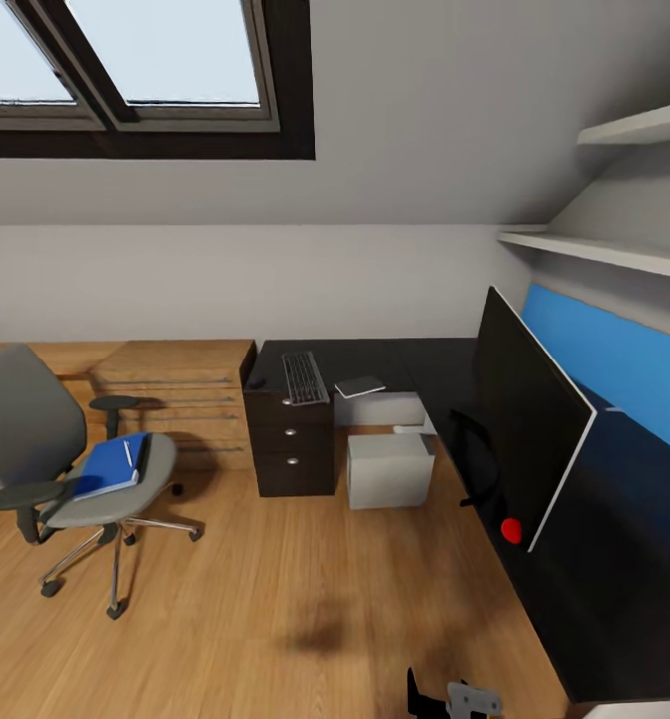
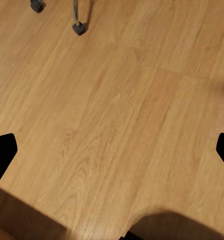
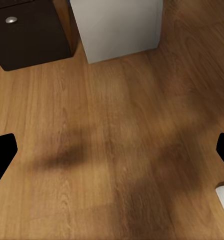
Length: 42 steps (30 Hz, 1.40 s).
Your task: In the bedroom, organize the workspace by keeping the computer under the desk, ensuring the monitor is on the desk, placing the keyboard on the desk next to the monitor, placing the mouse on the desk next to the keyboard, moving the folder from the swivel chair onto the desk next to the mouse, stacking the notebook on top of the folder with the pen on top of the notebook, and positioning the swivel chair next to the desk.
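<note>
I see the swivel chair (image 1: 50, 449) at the left, well apart from the tabletop (image 1: 394, 364), carrying the folder (image 1: 110, 467) with the pen (image 1: 128, 454) on it. The keyboard (image 1: 304, 378) and notebook (image 1: 359, 387) lie far on the tabletop, the monitor (image 1: 529, 419) at right, the computer (image 1: 389, 471) beneath. My left end effector (image 2: 112, 150) and right end effector (image 3: 112, 150) both hang wide open over the floor (image 1: 275, 599).

1. You have no readable text, label, brand, number or sign in any of the three views.
2. The slim silver-grey keyboard with dark keys (image 1: 304, 377) on the black desk is too small for you to read its key legends.
3. The bright blue flat folder (image 1: 110, 466) on the chair seat carries no print you can read.
</note>
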### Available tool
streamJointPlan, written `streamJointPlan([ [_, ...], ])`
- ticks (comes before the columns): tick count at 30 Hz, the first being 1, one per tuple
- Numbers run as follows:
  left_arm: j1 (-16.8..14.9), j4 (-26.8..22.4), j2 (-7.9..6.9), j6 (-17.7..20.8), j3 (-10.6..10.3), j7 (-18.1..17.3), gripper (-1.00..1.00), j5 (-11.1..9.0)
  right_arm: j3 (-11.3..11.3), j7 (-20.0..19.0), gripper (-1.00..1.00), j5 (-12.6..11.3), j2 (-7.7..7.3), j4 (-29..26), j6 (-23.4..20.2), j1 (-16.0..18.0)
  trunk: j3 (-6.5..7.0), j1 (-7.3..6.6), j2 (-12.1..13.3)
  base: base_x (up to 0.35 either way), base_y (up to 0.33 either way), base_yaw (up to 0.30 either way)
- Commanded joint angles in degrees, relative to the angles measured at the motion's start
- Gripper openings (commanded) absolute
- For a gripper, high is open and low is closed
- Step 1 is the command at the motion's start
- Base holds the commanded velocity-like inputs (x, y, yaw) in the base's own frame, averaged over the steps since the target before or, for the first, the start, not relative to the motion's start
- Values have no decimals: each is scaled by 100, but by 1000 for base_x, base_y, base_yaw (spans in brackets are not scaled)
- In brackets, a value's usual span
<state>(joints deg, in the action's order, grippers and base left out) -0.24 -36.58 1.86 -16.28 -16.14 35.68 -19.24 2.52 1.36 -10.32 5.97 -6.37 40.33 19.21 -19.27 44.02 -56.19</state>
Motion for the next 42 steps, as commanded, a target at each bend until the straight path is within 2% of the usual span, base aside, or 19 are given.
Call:
streamJointPlan([
  [1, -3, -6, -7, -33, -31, 26, 100, -61, 29, 14, 100, -32, 1, 4, 18, 4, 13, -22, 37, 0, 0, 0],
  [5, -3, -12, -7, -33, -27, 32, 100, -62, 29, 14, 100, -32, 1, 4, 18, 3, 84, -110, 198, -4, 0, 0],
  [15, -3, -17, -10, -33, -21, 36, 100, -71, 29, 13, 100, -31, 3, 9, 18, 3, 264, -329, 599, -268, 0, 0],
  [21, -3, -16, -10, -25, -21, 16, 100, -74, 32, 13, 100, -28, 1, 5, 17, 2, 372, -461, 839, -51, 0, 0],
  [27, -3, -179, 13, 212, -21, -71, 100, -88, 42, 13, 100, -23, 6, -73, 18, 3, 479, -593, 1080, -5, 0, 0],
  [30, -3, -513, 14, 411, -13, -80, 100, -96, 37, 18, 100, -32, 11, -234, 13, 4, 533, -659, 1200, -1, 0, 0],
  [33, -3, -990, 11, 769, 49, -84, 100, -135, 33, 30, 100, -41, 51, -548, -1, 4, 587, -725, 1321, 0, 0, 0],
  [40, -3, -2265, 14, 1952, 399, -87, 100, -284, 30, 69, 100, -37, 240, -1568, -107, 4, 713, -879, 1601, 0, 0, 0],
  [41, -3, -2653, 15, 2231, 487, -84, 100, -302, 30, 102, 100, -39, 268, -1899, -276, 4, 731, -901, 1642, 0, 0, 0],
  [42, -3, -2848, 15, 2352, 524, -83, 100, -311, 29, 130, 100, -41, 278, -2074, -407, 4, 749, -922, 1682, 0, 0, 0],
])
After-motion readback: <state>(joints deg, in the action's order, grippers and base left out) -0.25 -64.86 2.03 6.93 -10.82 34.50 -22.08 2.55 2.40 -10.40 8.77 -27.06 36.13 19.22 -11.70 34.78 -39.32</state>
